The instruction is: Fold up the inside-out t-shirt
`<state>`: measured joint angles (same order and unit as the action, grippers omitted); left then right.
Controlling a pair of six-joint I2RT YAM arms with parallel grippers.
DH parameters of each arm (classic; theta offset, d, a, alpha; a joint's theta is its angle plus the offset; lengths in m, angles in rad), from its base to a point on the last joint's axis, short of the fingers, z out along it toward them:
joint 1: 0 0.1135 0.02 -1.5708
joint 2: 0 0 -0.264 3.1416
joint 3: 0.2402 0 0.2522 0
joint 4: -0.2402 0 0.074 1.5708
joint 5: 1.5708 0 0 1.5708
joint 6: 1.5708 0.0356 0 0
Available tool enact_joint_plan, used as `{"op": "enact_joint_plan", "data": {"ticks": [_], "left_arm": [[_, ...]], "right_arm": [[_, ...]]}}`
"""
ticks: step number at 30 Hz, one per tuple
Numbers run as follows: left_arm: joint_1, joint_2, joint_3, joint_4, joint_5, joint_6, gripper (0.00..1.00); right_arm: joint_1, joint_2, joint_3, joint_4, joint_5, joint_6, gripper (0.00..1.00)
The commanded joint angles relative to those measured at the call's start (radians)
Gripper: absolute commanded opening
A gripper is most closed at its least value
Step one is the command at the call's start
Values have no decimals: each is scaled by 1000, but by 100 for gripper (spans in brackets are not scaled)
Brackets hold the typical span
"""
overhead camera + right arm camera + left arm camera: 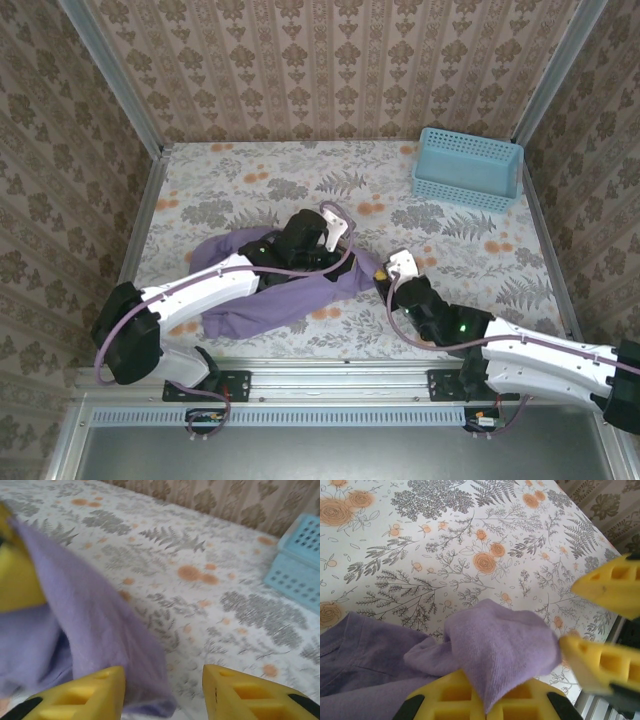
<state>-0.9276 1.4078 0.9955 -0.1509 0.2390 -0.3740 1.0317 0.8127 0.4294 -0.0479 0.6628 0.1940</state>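
Left wrist view: left gripper (pixel 485 697) pinches a corner of the inside-out t-shirt (pixel 500 645); right gripper (pixel 164 692), jaws apart, risks closing beside it.

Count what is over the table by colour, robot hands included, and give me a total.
Purple: 1, the t-shirt
Blue: 1, the basket
Yellow-fingered: 2, the left hand and the right hand
Total: 4
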Motion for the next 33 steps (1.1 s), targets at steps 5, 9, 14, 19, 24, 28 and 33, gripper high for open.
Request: {"op": "enact_joint_plan", "data": {"ticks": [5,9,14,19,24,28,33], "left_arm": [[7,10,41,-14,19,-21,0],[8,15,42,-18,22,-23,0],[8,22,43,-15,35,-30,0],[7,21,43,-14,36,-28,0],[7,12,33,-23,32,-10,4],[8,-3,10,-13,48,0,19],[26,-73,-37,-41,-36,17,56]], "right_arm": [[25,57,-8,61,9,9,64],[25,128,41,91,56,-4,68],[24,192,98,76,110,11,45],[5,178,104,31,136,77,19],[-60,90,82,-33,71,156,1],[-148,-5,78,-111,15,219,0],[-292,-136,47,-162,-170,266,0]]}}
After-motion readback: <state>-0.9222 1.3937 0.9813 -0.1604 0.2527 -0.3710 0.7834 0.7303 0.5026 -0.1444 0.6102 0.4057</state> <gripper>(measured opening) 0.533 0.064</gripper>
